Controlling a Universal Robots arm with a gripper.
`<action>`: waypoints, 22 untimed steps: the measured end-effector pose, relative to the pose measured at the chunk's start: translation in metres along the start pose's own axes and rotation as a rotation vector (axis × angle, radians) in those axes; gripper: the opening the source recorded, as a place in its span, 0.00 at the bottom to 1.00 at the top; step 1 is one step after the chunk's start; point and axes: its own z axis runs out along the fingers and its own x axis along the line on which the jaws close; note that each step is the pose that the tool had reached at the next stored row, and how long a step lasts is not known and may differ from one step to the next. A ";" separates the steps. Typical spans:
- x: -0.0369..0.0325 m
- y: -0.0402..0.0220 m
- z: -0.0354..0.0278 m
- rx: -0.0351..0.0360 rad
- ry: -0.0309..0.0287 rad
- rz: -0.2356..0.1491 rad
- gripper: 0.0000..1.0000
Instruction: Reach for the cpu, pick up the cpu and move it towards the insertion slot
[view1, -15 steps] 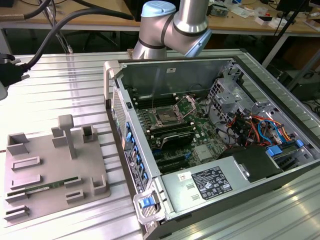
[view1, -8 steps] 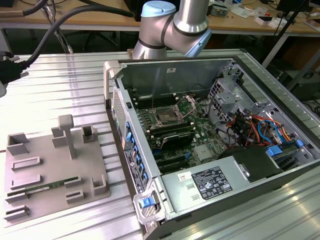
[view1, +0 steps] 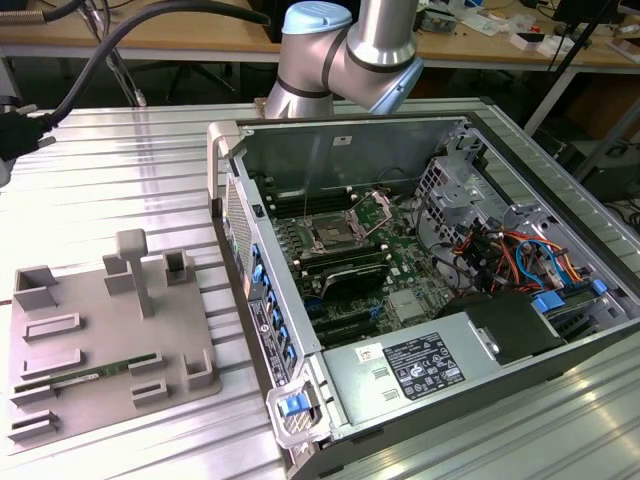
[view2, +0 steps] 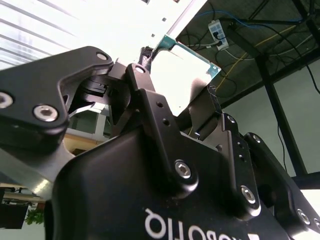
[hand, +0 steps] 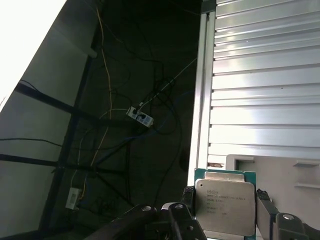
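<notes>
Gripper (hand: 225, 210) pinches chip (hand: 223, 206) between fingers (hand: 263, 205), off table edge; socket (view1: 331, 237) sits open inside computer case (view1: 560, 215).

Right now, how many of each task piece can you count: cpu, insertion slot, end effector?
end effector: 1
cpu: 1, gripped between the end effector's fingers
insertion slot: 1, in the open computer case
Total: 3
</notes>
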 end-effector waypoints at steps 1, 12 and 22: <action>0.0000 0.0000 0.0000 0.0005 -0.0073 -0.002 0.55; -0.0002 0.0005 -0.0014 0.0118 -0.0392 -0.010 0.55; -0.0037 0.0003 -0.0002 0.0764 -0.0950 -0.018 0.55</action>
